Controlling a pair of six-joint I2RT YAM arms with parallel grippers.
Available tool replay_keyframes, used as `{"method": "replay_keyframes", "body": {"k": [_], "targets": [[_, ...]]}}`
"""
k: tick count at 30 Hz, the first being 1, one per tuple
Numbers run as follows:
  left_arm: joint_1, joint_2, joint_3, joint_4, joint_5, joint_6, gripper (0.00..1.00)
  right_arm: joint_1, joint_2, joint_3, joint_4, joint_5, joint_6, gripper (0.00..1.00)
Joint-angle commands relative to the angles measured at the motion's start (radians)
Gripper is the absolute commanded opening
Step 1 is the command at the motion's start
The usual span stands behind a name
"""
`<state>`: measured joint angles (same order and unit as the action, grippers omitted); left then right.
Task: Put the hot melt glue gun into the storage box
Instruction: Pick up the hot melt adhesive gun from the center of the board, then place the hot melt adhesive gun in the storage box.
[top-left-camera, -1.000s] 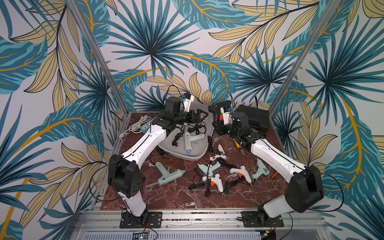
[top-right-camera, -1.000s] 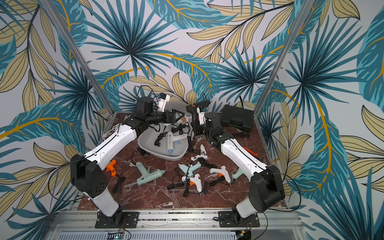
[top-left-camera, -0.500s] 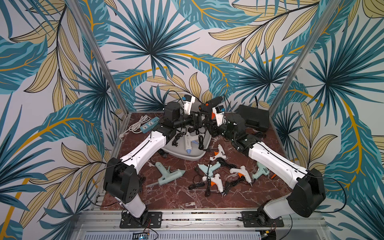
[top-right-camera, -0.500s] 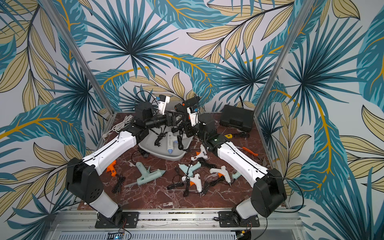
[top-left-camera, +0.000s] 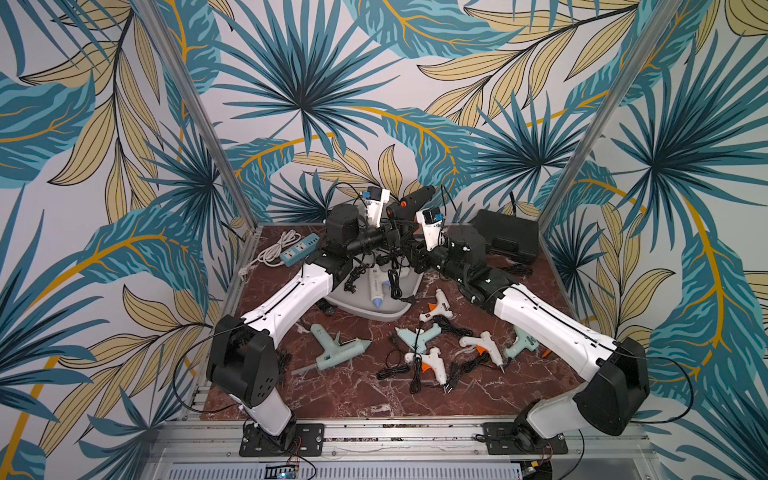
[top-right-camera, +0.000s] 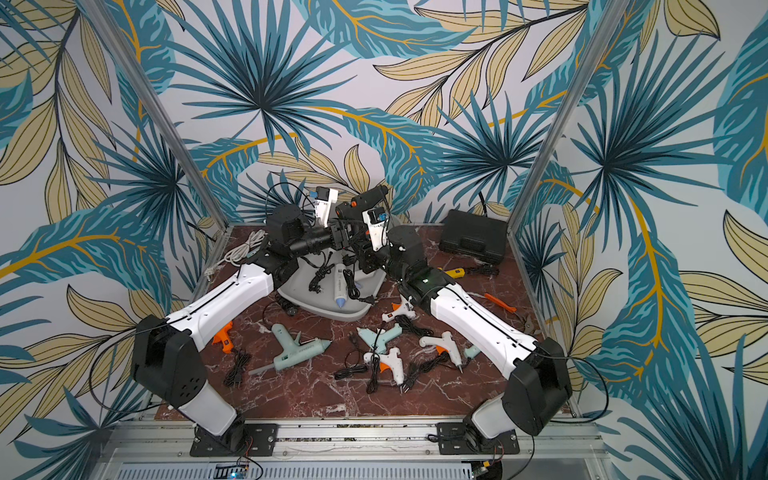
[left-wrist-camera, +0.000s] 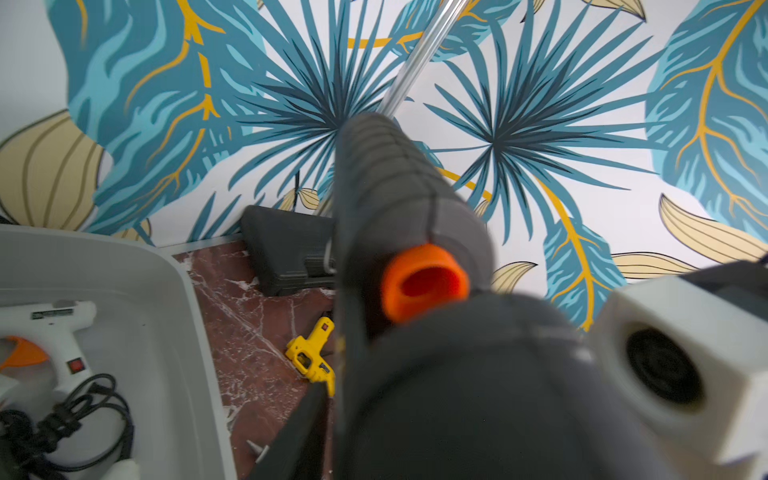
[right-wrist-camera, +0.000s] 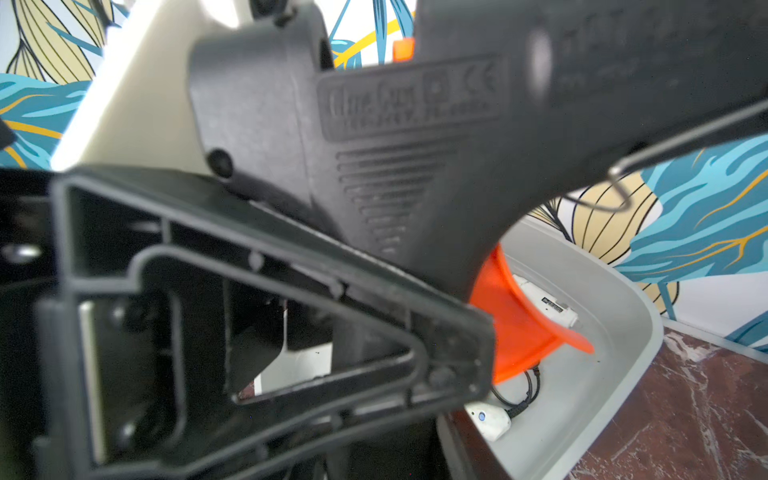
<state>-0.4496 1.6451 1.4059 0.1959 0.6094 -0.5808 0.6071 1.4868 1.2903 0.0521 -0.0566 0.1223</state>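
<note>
A black hot melt glue gun (top-left-camera: 411, 200) with an orange nozzle is held up in the air over the light-grey storage box (top-left-camera: 395, 309), as both top views show. The two grippers meet under it. My right gripper (top-left-camera: 409, 245) is shut on its handle. My left gripper (top-left-camera: 388, 239) is just closing on the same handle from the other side. In the left wrist view the gun (left-wrist-camera: 395, 199) fills the middle beside the box wall (left-wrist-camera: 166, 291). A white glue gun (top-left-camera: 376, 289) and cords lie in the box.
Several teal and white glue guns with black cords lie on the marble in front of the box, such as a teal one (top-left-camera: 336, 349) and a white one (top-left-camera: 432, 363). A black hard case (top-left-camera: 507, 239) stands back right, a power strip (top-left-camera: 299, 249) back left, a yellow gun (top-right-camera: 455, 272) behind my right arm.
My right gripper has carried the black glue gun left and up over the box. My left gripper has risen to meet it and is just closing on the handle.
</note>
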Motion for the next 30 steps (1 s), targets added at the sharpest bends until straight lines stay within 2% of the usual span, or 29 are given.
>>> {"method": "replay_keyframes", "body": {"k": [1,3,5,9,12,16,23,26,30], "targets": [[0.001,-0.047,-0.014,0.032,-0.001,-0.008,0.26,0.01,-0.02,0.038,0.068,0.012,-0.002,0.0],[0.002,-0.056,-0.015,0.026,-0.013,0.001,0.14,0.011,-0.026,0.037,0.057,0.017,0.003,0.01],[0.001,-0.065,-0.008,0.008,-0.028,0.028,0.07,0.013,-0.034,0.037,0.044,0.026,0.01,0.13],[0.006,-0.089,0.018,-0.07,-0.086,0.13,0.0,0.012,-0.062,0.037,-0.012,0.069,0.031,0.54],[0.021,-0.107,0.041,-0.132,-0.13,0.214,0.0,0.012,-0.097,0.035,-0.066,0.114,0.046,0.71],[0.057,-0.134,0.073,-0.225,-0.192,0.334,0.0,0.011,-0.153,0.028,-0.149,0.198,0.066,0.81],[0.119,-0.149,0.097,-0.352,-0.316,0.499,0.0,0.01,-0.231,0.029,-0.35,0.455,0.147,0.96],[0.125,-0.134,0.107,-0.406,-0.409,0.574,0.0,0.011,-0.251,0.025,-0.39,0.505,0.169,0.99],[0.134,-0.103,0.112,-0.438,-0.52,0.645,0.0,0.011,-0.261,0.015,-0.401,0.506,0.186,0.99]]}}
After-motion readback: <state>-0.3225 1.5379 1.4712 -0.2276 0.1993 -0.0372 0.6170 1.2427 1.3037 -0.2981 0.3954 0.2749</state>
